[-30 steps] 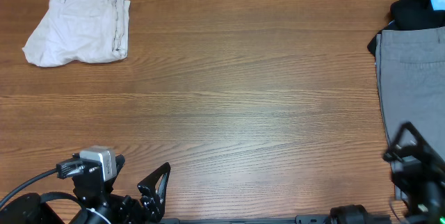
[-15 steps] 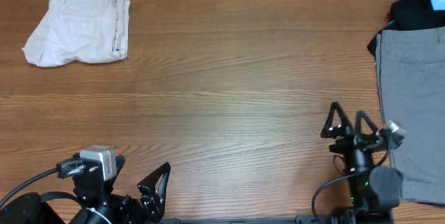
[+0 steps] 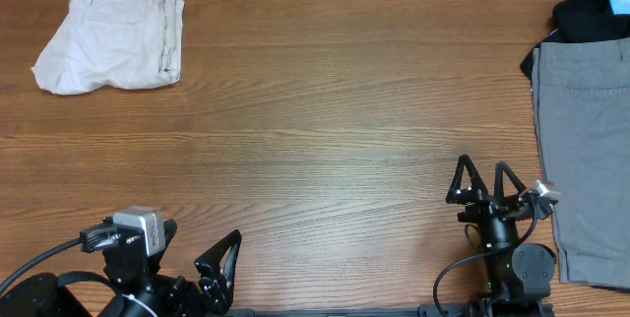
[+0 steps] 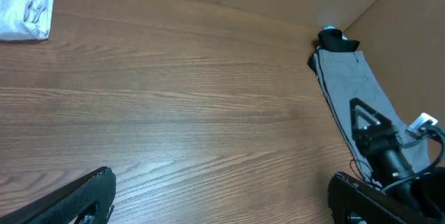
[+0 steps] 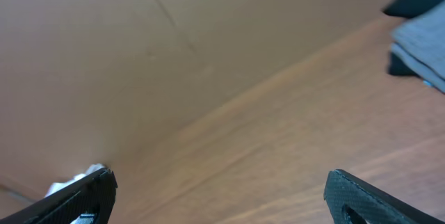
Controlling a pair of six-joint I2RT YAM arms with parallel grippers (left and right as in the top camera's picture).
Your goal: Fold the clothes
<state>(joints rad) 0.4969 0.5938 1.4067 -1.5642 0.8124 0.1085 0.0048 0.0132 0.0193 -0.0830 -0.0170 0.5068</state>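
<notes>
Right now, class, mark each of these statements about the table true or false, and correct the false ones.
1. The beige shorts lie folded at the far left corner of the table. True.
2. The right hand grips the grey garment. False: it is open over bare wood, beside that garment.
3. The left hand holds nothing. True.
4. A black item lies on the beige shorts. False: it lies at the far right, by the grey garment.
</notes>
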